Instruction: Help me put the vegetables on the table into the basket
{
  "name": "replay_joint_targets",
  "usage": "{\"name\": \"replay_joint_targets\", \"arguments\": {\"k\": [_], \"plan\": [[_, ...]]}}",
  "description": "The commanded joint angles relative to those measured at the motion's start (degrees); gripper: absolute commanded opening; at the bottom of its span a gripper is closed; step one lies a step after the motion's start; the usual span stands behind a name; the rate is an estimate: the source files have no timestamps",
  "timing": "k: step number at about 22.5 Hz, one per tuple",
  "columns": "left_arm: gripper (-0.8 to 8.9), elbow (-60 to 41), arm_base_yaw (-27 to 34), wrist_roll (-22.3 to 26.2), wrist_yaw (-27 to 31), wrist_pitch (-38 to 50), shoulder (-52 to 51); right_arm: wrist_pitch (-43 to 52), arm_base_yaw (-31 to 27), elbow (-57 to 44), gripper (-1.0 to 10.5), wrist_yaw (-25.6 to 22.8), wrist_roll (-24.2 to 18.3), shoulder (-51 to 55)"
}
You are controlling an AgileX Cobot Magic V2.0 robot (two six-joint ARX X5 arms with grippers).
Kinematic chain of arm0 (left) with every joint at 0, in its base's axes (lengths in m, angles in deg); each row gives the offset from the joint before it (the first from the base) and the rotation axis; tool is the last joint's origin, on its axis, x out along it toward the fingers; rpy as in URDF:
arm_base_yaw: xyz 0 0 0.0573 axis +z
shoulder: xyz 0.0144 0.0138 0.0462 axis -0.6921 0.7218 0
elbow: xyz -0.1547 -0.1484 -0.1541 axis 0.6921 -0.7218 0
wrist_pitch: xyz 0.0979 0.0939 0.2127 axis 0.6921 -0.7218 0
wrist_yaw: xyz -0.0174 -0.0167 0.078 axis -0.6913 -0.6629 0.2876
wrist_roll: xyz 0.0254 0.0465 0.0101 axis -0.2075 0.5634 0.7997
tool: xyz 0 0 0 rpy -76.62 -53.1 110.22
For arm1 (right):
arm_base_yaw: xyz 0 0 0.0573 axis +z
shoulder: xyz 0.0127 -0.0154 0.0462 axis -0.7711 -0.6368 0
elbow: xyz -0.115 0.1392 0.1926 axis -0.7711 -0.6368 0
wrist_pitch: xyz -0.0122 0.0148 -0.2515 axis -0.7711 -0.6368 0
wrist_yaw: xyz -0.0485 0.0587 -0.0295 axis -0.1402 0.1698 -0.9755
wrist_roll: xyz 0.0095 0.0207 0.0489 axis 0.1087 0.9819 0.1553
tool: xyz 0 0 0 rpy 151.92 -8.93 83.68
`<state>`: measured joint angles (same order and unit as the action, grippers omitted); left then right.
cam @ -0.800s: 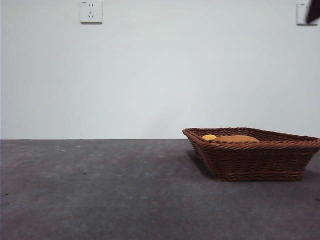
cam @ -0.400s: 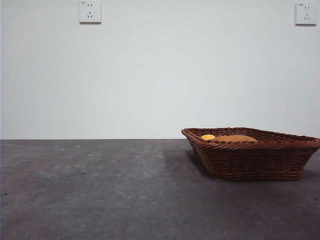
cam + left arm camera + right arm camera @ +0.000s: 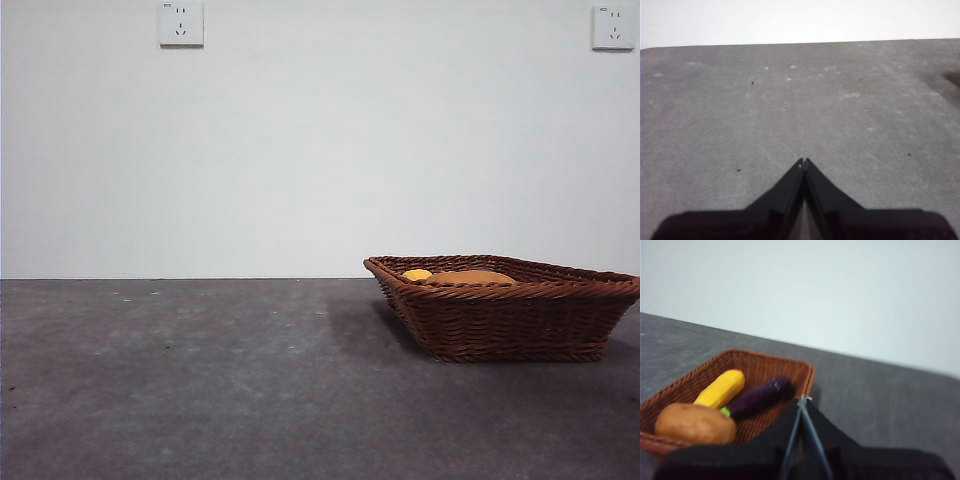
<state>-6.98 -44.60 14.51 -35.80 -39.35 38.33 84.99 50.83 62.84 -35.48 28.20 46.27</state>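
Right gripper (image 3: 803, 399) has its jaws pressed together with nothing between them, and it is held back short of the basket (image 3: 805, 371), looking down into it from its wrist camera. Left gripper (image 3: 803, 161) is the same deal: jaws together, nothing held, over a bare stretch of the table (image 3: 790, 100).

All three veggies are inside the basket. The corn (image 3: 720, 388) and the eggplant (image 3: 757, 397) lie side by side, long axes roughly parallel, both running diagonally across the basket floor. The eggplant's purple tip points toward the far corner of the basket, and its green stem end points back toward the potato (image 3: 694, 424). The potato sits at the end of the basket nearest the camera, touching or almost touching the eggplant's stem and the near end of the corn; its long axis runs roughly along the basket rim there.

Relative to the right gripper's tip, the eggplant is the closest, with the corn a bit further out and the potato off to the side and lower.

In the front view the basket (image 3: 520, 320) sits on the right part of the table (image 3: 200, 380), with only the tops of the potato (image 3: 470, 277) and corn (image 3: 417, 273) peeking over the rim. Neither arm shows there. Two wall sockets (image 3: 181, 22) are up on the white wall.
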Motion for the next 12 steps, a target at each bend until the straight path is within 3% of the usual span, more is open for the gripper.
{"name": "replay_joint_targets", "arguments": {"k": [1,12], "plan": [[-0.04,-0.6,0.1,-0.3,-0.2,0.4,0.2,-1.7,0.0,-0.8,0.0,-0.3,5.7,0.1],[-0.04,-0.6,0.1,-0.3,-0.2,0.4,1.1,-10.3,0.0,-0.8,0.0,-2.9,5.7,0.1]]}}
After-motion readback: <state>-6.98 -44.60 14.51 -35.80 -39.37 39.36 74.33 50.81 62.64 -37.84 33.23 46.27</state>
